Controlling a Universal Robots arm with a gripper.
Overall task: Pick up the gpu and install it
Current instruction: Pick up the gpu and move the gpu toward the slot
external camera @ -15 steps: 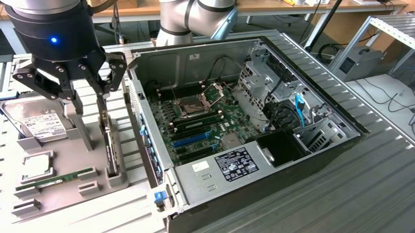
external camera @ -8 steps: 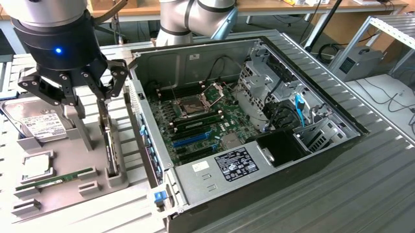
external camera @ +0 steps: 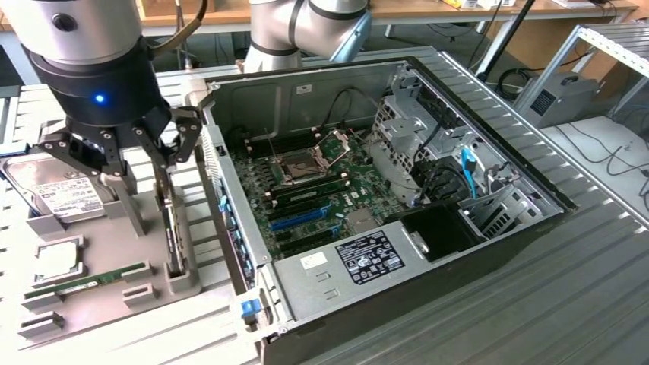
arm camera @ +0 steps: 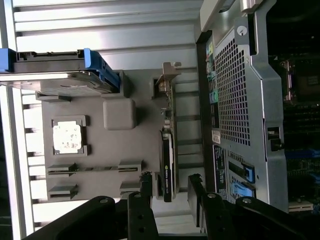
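Open gripper (external camera: 142,156) (arm camera: 170,187) above the gpu (external camera: 175,220) (arm camera: 169,150).
Fingers (arm camera: 145,186) released; it stands on edge, long axis along the edge of the tray (external camera: 102,300) (arm camera: 100,150) beside the case (external camera: 335,285) (arm camera: 235,90), bracket (arm camera: 169,75) seemingly at the far end; CPU (external camera: 58,262) (arm camera: 67,137) and hard drive (external camera: 56,199) (arm camera: 55,82) share the tray.

Lab: open PC case (external camera: 284,91), cabled workbench (external camera: 416,11)

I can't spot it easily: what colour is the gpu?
The gpu is mostly black; wrist view shows it best.

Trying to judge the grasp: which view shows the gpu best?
The wrist view: the gpu shows nearly end to end, standing on edge in the grey tray, bracket at one end. The exterior view gives a thin dark edge of it.
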